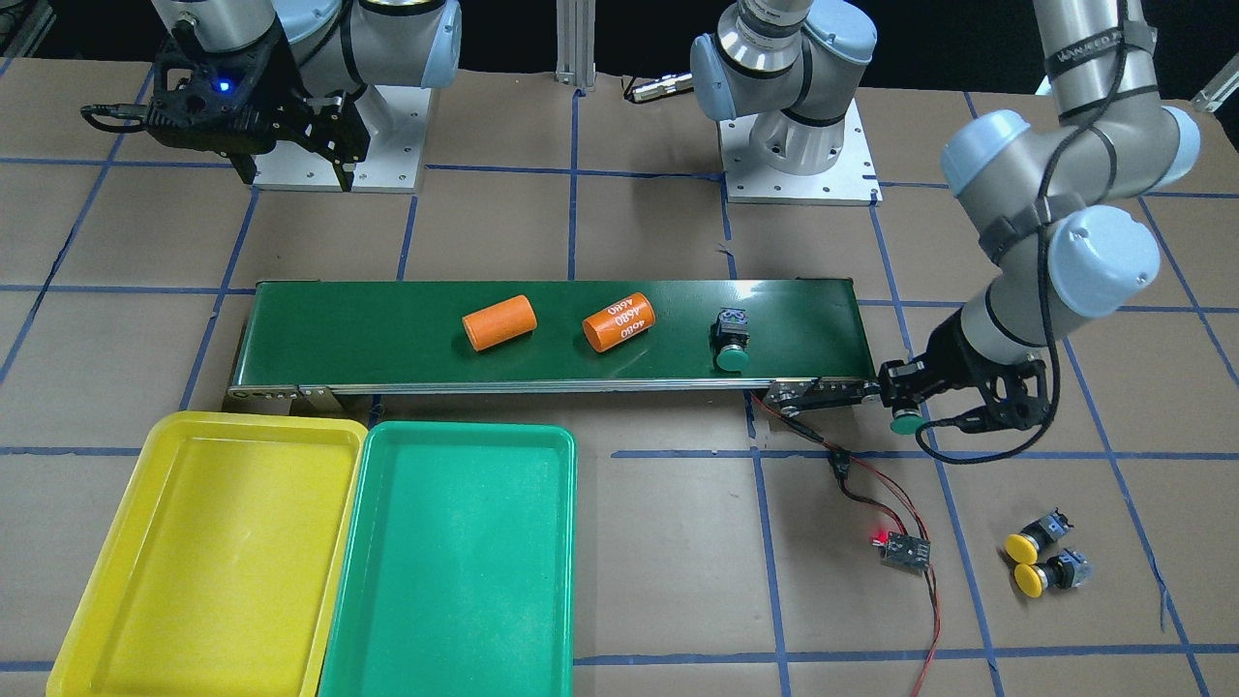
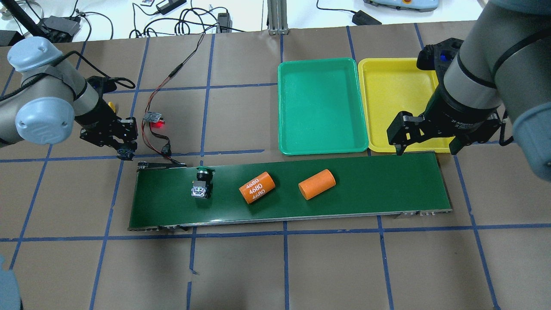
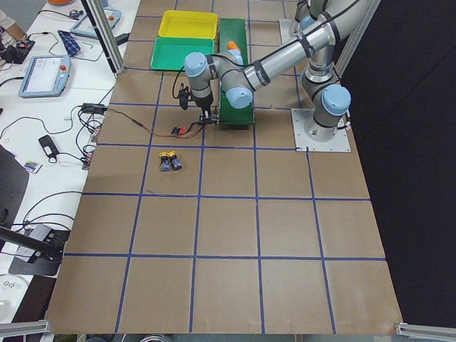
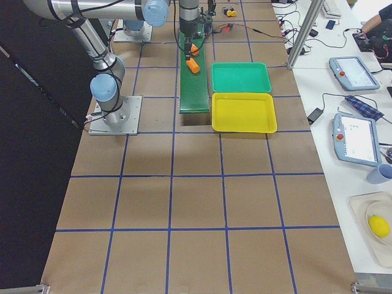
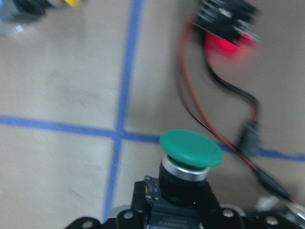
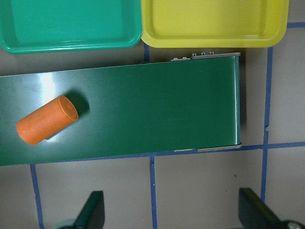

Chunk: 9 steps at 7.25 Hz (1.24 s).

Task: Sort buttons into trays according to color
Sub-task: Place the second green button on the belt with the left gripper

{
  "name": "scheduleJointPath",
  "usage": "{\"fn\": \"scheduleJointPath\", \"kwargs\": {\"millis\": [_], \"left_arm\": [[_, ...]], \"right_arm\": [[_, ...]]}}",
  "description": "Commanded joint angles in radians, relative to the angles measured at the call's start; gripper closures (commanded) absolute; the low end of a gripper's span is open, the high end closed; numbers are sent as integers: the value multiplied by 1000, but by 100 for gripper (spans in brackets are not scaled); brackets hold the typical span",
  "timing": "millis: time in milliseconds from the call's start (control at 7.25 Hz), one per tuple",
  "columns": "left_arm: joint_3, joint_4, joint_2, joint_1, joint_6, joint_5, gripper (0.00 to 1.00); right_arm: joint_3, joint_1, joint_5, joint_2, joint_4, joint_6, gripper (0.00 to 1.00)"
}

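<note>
My left gripper (image 1: 898,395) is shut on a green button (image 1: 906,420) just off the end of the conveyor belt (image 1: 387,334), held above the table; in the left wrist view its green cap (image 5: 190,149) sticks out ahead of the jaws. A second green button (image 1: 731,344) lies on the belt near that end. Two yellow buttons (image 1: 1026,544) (image 1: 1042,577) rest on the table beyond. The yellow tray (image 1: 208,552) and green tray (image 1: 455,561) sit side by side, both bare. My right gripper (image 1: 295,174) hangs open and empty above the belt's other end.
Two orange cylinders (image 1: 498,321) (image 1: 619,321) lie mid-belt. A small circuit board with a red light (image 1: 905,550) and its red-black wires (image 1: 852,484) lie on the table close to my left gripper. The arm bases (image 1: 799,160) stand behind the belt.
</note>
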Motion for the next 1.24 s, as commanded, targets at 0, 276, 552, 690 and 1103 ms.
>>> {"fn": "scheduleJointPath", "kwargs": {"millis": [0,276,552,690,1103], "left_arm": [[-111,-6,107,-96,-130,-4,100],[-215,10,127,-143,-198,-26,98],[-207,-2,137,-141,-203,-50,0],[-164,-3,141,-122,-182,-40,0],[203,-200,-49,22,28,-40,0]], "right_arm": [[0,0,0,0,0,0,0],[0,2,-3,0,0,0,0],[5,0,-3,0,0,0,0],[6,0,-2,0,0,0,0],[6,0,0,0,0,1,0]]}}
